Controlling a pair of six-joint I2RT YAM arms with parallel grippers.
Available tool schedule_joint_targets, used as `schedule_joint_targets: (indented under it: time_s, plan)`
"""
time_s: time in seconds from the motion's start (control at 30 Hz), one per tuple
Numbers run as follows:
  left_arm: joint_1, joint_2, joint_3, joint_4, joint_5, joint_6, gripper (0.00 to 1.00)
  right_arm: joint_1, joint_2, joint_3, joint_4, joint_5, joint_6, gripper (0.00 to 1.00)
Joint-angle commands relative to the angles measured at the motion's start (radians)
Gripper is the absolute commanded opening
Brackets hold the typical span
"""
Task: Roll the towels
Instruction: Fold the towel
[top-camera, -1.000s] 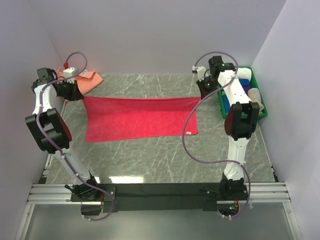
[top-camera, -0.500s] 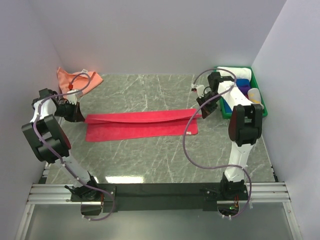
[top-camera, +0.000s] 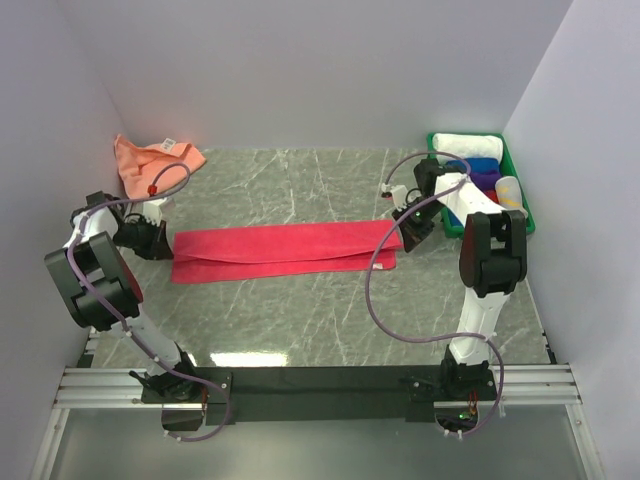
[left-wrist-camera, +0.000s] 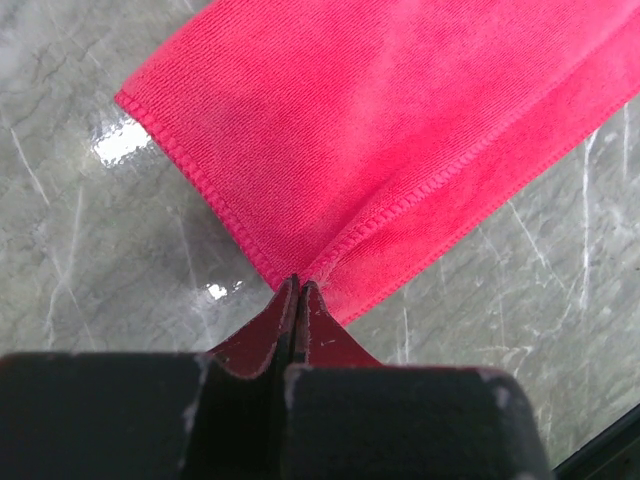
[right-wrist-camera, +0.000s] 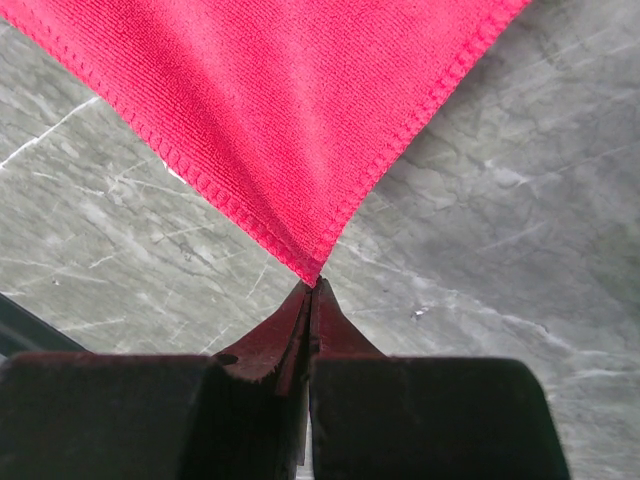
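The crimson pink towel (top-camera: 285, 250) lies across the middle of the top view as a long, narrow band, doubled over lengthwise. Its upper layer sits slightly back from the lower layer's near edge, and a strip of that lower layer shows along the bottom and at the lower left end. Only the lower layer rests flat on the grey marbled tabletop (top-camera: 300, 320).

The left gripper (top-camera: 160, 242) is at the band's left end, and the right gripper (top-camera: 405, 228) is at its right end. In the left wrist view the 2 fingers are pressed together with no gap, and the stitched hem of the towel (left-wrist-camera: 380, 130) puckers into their tips. In the right wrist view the fingers are likewise closed tight, and a pointed corner of the towel (right-wrist-camera: 270, 110) tapers straight into them. Each gripper therefore has a corner of the same towel pinched, low over the tabletop.

A salmon orange towel (top-camera: 150, 160) lies crumpled in the upper left, against the back wall and well apart from the crimson band. At the upper right stands a green tray (top-camera: 523, 222), just beyond the right arm. It holds a white towel (top-camera: 465, 143) at the far end, then a blue towel (top-camera: 487, 165), a purple towel (top-camera: 485, 182) and a pale yellow roll (top-camera: 510, 190).
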Motion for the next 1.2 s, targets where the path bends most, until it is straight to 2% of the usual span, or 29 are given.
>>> schedule_joint_targets:
  time_s: [0.0, 0.37, 0.73, 0.93, 1.17]
  plan:
    - [0.006, -0.033, -0.007, 0.022, -0.023, 0.037, 0.01, 0.006, -0.024, -0.014, 0.023, 0.000, -0.019, 0.00]
    - [0.013, -0.062, 0.070, -0.058, 0.002, 0.062, 0.01, 0.005, -0.078, 0.012, -0.020, 0.025, -0.051, 0.00]
    - [0.025, -0.101, -0.014, -0.059, -0.040, 0.133, 0.01, 0.008, -0.115, -0.106, 0.013, 0.040, -0.076, 0.00]
    - [0.025, -0.082, -0.085, 0.005, -0.083, 0.123, 0.01, 0.044, -0.110, -0.191, 0.082, 0.060, -0.058, 0.00]
    - [0.025, -0.067, -0.096, 0.024, -0.084, 0.094, 0.02, 0.069, -0.072, -0.136, 0.075, 0.051, -0.030, 0.00]
